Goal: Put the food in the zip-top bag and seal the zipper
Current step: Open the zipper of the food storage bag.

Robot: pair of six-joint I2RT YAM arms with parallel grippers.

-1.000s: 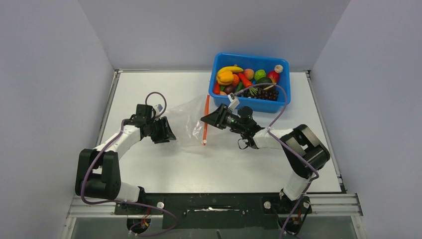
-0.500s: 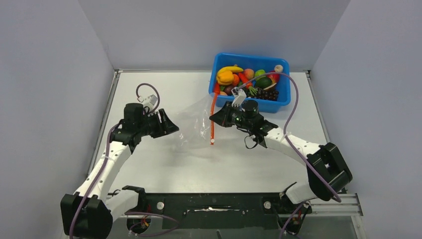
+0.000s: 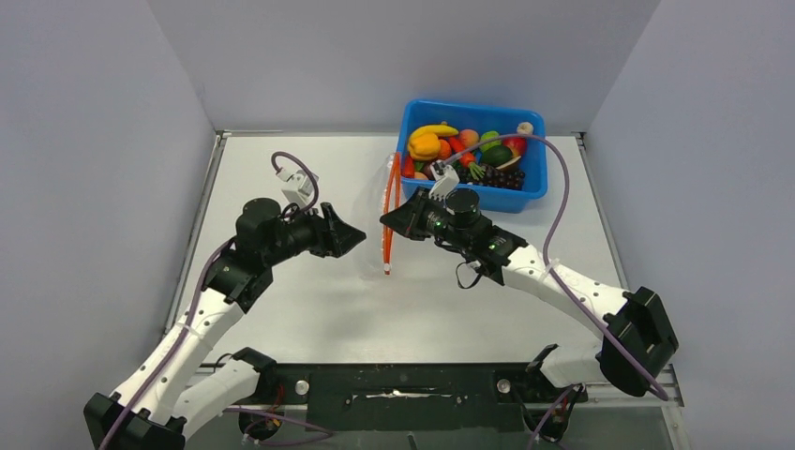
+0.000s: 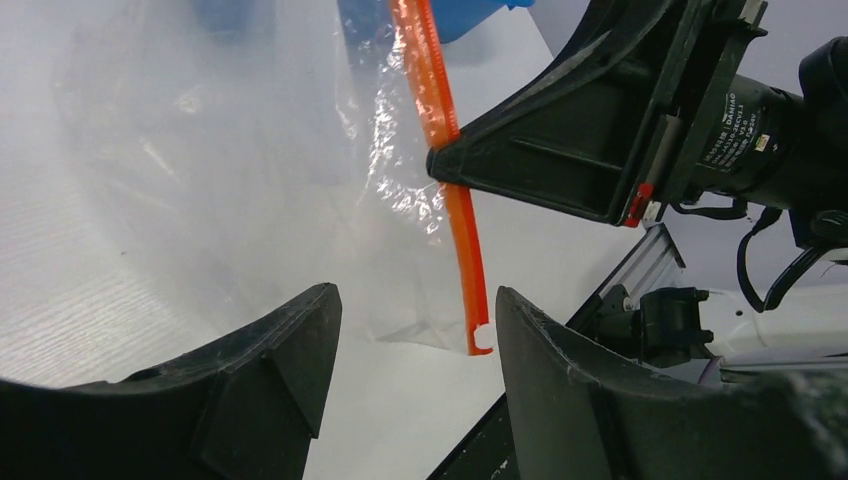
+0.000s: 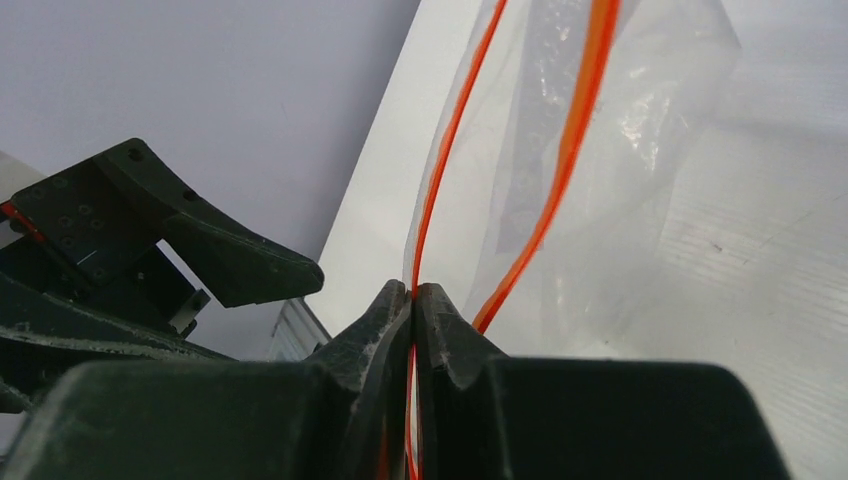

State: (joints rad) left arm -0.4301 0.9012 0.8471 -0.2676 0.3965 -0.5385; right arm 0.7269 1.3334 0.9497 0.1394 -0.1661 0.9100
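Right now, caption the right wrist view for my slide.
Right claw shut on one strip of the orange-red zipper, holding the mouth of the clear zip-top bag parted over the table.

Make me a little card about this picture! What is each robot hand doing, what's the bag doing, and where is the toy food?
Right gripper: shut, pinching one strip of the zipper
Left gripper: open, holding nothing, facing the bag
Zip-top bag: clear, held up by its mouth edge, mouth parted, no food seen inside
Food: piled in the blue bin
Done so far: nothing bagged, zipper not sealed
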